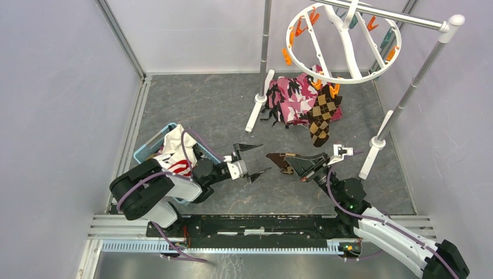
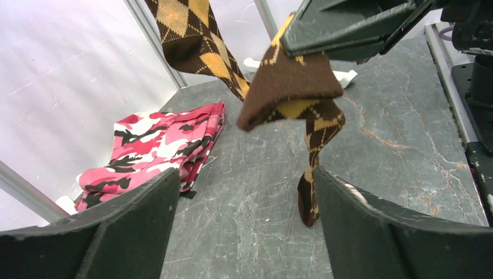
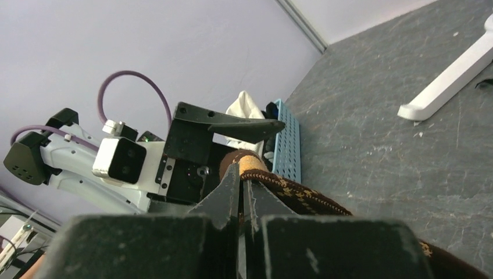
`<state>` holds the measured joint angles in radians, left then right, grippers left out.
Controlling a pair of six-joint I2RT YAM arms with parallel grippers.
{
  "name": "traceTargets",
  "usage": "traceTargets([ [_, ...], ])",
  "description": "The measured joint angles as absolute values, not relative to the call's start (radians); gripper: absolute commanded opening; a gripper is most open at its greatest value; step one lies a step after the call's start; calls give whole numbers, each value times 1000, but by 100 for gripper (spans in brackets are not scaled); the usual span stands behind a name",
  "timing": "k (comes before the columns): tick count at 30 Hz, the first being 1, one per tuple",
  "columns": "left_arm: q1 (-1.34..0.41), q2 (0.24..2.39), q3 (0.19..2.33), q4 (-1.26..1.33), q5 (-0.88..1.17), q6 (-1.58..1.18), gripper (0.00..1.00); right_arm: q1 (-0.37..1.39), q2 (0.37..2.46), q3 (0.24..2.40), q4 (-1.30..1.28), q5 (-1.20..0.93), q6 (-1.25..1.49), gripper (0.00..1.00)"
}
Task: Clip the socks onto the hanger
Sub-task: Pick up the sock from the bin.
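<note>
The grey table (image 1: 203, 110) lies bare across its far left and middle. At far right hangs the hanger (image 1: 349, 52), one argyle sock (image 1: 322, 113) dangling from its near rim, seemingly pinned, over a camouflage cloth (image 1: 293, 96). A blue basket (image 1: 152, 144) hugs the left edge. Near the front edge the right gripper (image 1: 293, 160) pinches a second argyle sock (image 1: 282, 163); the left gripper (image 1: 264, 157) gapes wide, just short of it.

Arms (image 1: 180, 187): white shells, black joint housings. Both left gripper (image 1: 264, 158) and right gripper (image 1: 289, 158) carry 2 black, tapered, scuffed fingers (image 2: 116, 232). Purple cable (image 1: 185, 145) loops behind each claw. White camera block (image 3: 121, 160) behind the left claw; green indicator light (image 1: 350, 206) behind the right.
</note>
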<state>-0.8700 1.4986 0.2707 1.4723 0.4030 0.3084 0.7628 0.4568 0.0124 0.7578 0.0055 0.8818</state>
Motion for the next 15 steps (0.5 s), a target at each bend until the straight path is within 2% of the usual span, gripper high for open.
traceTargets([
  [6,-865,1499,299,1475,480,316,70,749,570,12,812,-64,927,0],
  [15,-865,1499,313,1476,556,313,33,743,620,12,862,-124,952,0],
])
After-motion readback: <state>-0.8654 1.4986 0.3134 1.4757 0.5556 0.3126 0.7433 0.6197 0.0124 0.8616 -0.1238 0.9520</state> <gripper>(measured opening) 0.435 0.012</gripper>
